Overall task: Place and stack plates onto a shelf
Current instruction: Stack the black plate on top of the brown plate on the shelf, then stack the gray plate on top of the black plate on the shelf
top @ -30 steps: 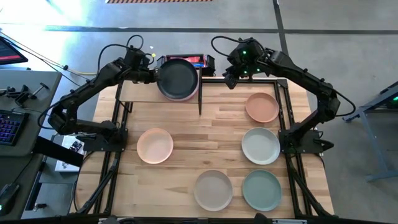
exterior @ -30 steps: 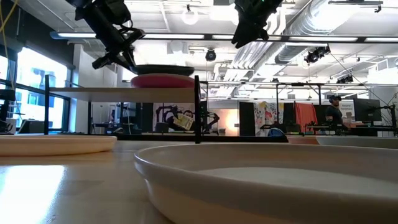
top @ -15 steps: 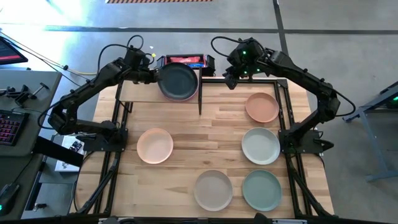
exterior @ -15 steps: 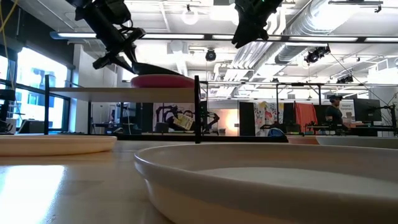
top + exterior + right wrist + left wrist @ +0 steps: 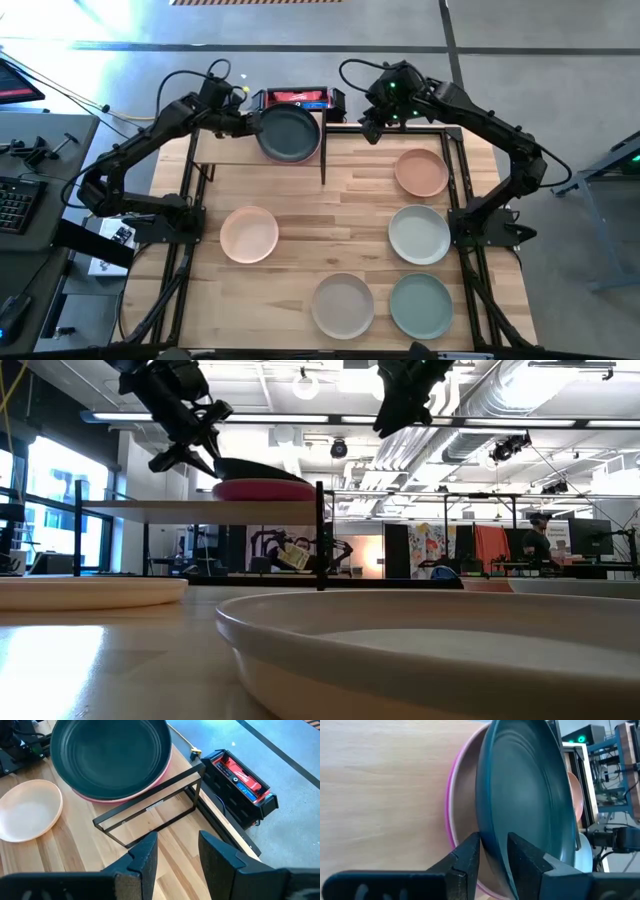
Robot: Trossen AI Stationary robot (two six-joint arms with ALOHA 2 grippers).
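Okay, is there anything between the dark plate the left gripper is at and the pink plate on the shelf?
Nothing visible. The charcoal plate lies directly over the pink plate on the shelf, with the left gripper open astride its rim. The right gripper waits beside the shelf.

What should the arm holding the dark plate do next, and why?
Probably slide the left pincer back off the dark plate. Its fingers look parted around the rim, and the plate already sits on the pink plate on the shelf.
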